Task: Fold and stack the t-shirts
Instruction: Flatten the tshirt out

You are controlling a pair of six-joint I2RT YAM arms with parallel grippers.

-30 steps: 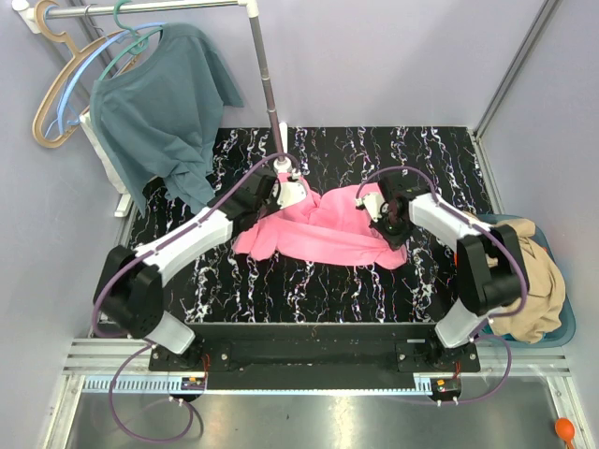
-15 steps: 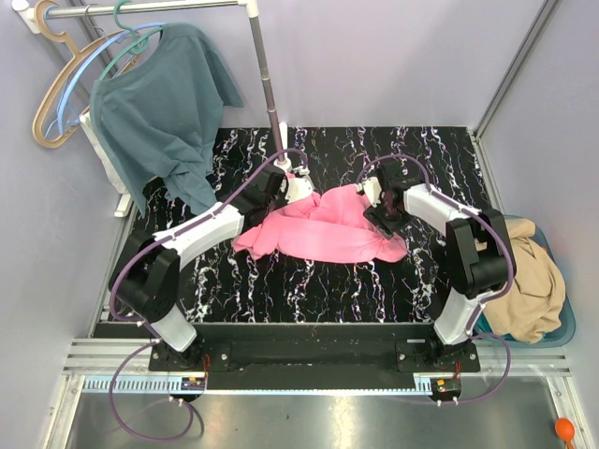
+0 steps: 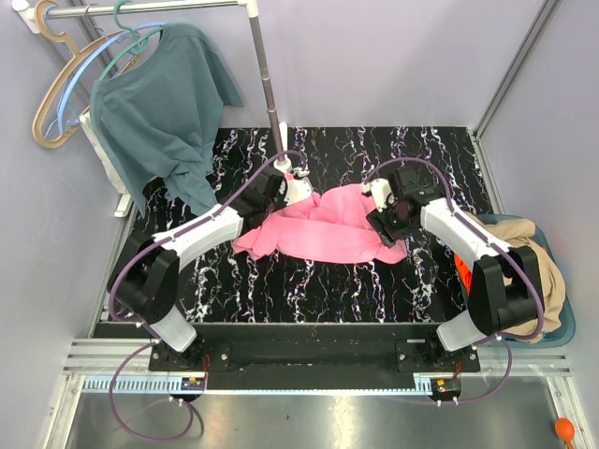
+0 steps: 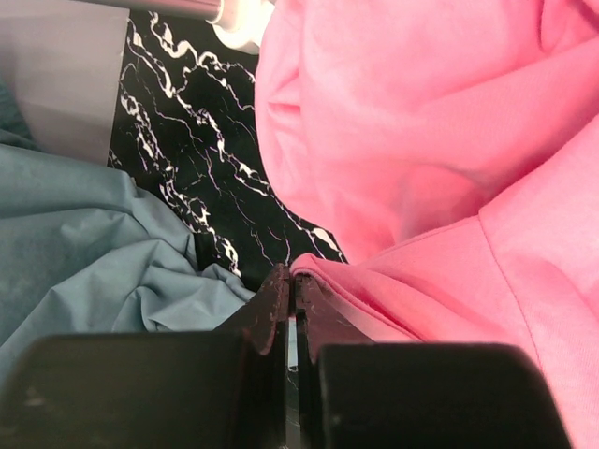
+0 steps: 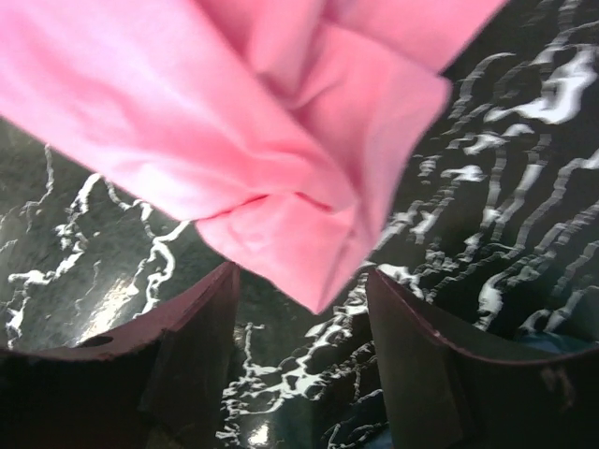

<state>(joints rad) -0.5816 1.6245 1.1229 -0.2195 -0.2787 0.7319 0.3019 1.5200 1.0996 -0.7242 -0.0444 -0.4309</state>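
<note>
Marbled table (image 3: 374,150), pink t-shirt (image 3: 328,229) hem clamped in left hand (image 4: 292,279), corner just before parted right hand (image 5: 301,273).

The black, white-veined bench (image 3: 309,281) carries a crumpled pink t-shirt (image 3: 328,229) across its middle. A metal rack pole (image 3: 270,89) stands near its far edge, and a hanging teal shirt (image 3: 159,103) reaches its far-left corner.

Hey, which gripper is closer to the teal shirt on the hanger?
Left. The left gripper, shut on the pink t-shirt, is close to the hanging teal shirt; the right gripper, open, is across the pink t-shirt, farther off.
</note>
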